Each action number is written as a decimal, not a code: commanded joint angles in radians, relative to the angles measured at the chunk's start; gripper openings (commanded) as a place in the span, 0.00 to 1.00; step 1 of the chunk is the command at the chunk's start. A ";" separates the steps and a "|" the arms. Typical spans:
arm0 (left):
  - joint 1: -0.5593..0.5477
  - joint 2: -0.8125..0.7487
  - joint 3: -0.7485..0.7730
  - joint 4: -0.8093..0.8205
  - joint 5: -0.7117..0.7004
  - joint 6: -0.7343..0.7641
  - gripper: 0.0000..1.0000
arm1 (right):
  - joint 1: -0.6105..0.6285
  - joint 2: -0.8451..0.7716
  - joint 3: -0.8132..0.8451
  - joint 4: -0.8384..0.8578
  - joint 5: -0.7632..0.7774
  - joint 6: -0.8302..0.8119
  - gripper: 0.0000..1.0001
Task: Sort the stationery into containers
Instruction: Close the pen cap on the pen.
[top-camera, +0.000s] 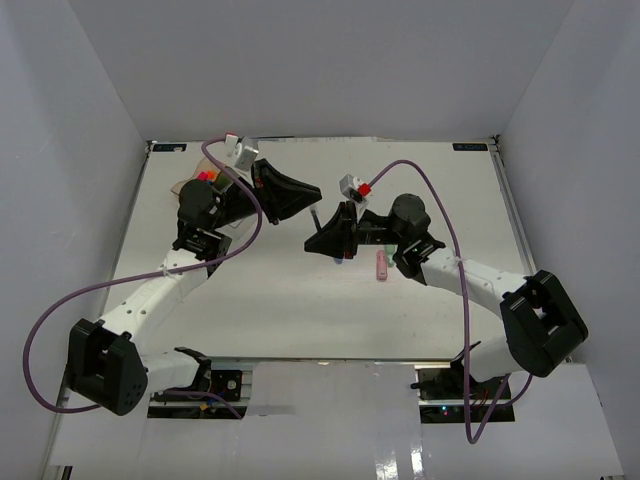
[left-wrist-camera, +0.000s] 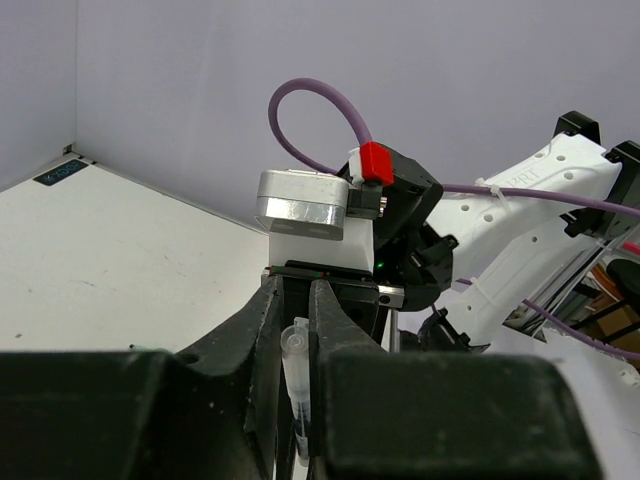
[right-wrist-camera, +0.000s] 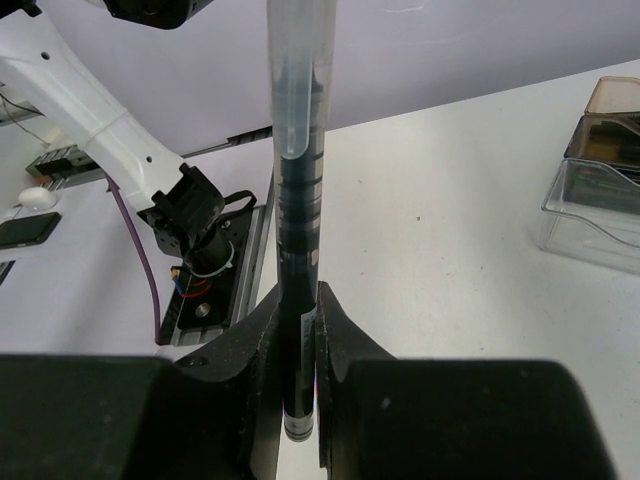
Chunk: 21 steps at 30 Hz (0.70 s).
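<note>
A thin black pen with a clear cap (right-wrist-camera: 298, 150) is held between both grippers above the table's middle; in the top view it is a short dark line (top-camera: 318, 218). My right gripper (right-wrist-camera: 300, 335) is shut on its black lower barrel. My left gripper (left-wrist-camera: 295, 330) is closed round the clear cap end (left-wrist-camera: 296, 375), facing the right gripper (top-camera: 324, 238). The left gripper (top-camera: 312, 194) comes in from the back left. The tinted organiser tray (right-wrist-camera: 600, 180) stands on the table; in the top view it (top-camera: 232, 208) is mostly hidden under the left arm.
A pastel pink marker (top-camera: 381, 265) lies on the table just right of the right gripper. A small bluish item (top-camera: 340, 262) lies below that gripper. Coloured caps (top-camera: 205, 177) show at the tray's far left. White walls close in the table.
</note>
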<state>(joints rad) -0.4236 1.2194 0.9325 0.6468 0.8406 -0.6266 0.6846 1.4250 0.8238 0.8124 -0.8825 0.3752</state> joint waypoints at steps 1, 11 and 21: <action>-0.015 0.006 0.022 -0.059 0.000 0.042 0.18 | 0.004 -0.018 0.038 0.096 -0.013 -0.004 0.08; -0.041 0.008 0.003 -0.253 -0.006 0.146 0.01 | -0.019 -0.040 0.123 0.096 -0.015 0.007 0.08; -0.043 0.043 -0.031 -0.274 0.031 0.094 0.00 | -0.065 -0.064 0.155 0.191 -0.024 0.062 0.08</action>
<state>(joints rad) -0.4500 1.2179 0.9508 0.5449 0.7864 -0.5369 0.6350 1.4250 0.8547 0.7509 -0.9237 0.3996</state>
